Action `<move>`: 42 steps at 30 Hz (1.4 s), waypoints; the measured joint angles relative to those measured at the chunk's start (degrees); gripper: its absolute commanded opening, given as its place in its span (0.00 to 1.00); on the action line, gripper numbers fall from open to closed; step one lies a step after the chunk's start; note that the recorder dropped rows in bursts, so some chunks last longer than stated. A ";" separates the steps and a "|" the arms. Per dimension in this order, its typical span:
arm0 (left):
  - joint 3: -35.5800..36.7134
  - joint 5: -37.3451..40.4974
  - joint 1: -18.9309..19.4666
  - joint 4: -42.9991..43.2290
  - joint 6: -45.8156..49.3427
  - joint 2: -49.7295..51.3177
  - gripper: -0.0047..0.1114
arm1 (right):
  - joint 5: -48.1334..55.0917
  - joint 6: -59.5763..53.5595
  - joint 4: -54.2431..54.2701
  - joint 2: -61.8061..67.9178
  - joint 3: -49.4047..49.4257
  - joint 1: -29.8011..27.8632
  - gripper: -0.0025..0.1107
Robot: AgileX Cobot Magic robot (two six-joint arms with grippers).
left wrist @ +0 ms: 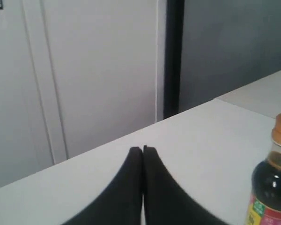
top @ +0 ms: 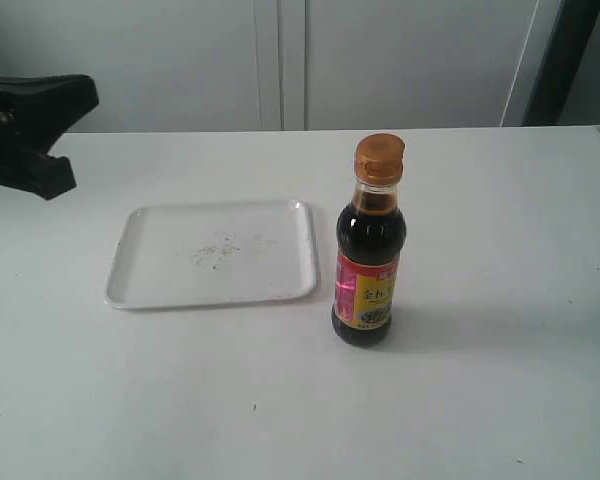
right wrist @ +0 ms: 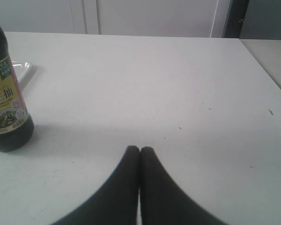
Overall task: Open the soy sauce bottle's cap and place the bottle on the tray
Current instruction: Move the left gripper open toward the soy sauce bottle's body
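Right, soy sauce bottle (top: 370,250) stands upright on the white table (top: 480,380), just beside the tray (top: 212,255), not on it. Cap (top: 379,158) on, lid down. Left gripper (left wrist: 143,150): fingertips pressed together, nothing held, off to the side. Right gripper (right wrist: 139,150) same, tips touching, empty, bottle apart from it.

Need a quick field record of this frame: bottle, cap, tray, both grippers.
bottle: soy sauce bottle upright on the table, just right of the tray, not on it
cap: cap on, lid closed
tray: tray holds nothing
left gripper: left gripper shut, holds nothing
right gripper: right gripper shut, holds nothing, low over table
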 measured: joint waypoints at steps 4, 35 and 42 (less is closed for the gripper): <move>-1.93 -2.29 -3.44 0.36 0.00 3.25 0.04 | 0.00 0.00 0.00 0.00 0.00 0.00 0.02; -20.61 -17.76 -23.13 0.77 -0.62 28.33 0.94 | 0.00 0.11 0.00 0.00 0.00 0.00 0.02; -23.55 -17.76 -23.34 3.53 -0.89 32.55 0.94 | 0.00 0.11 0.00 0.00 0.00 0.00 0.02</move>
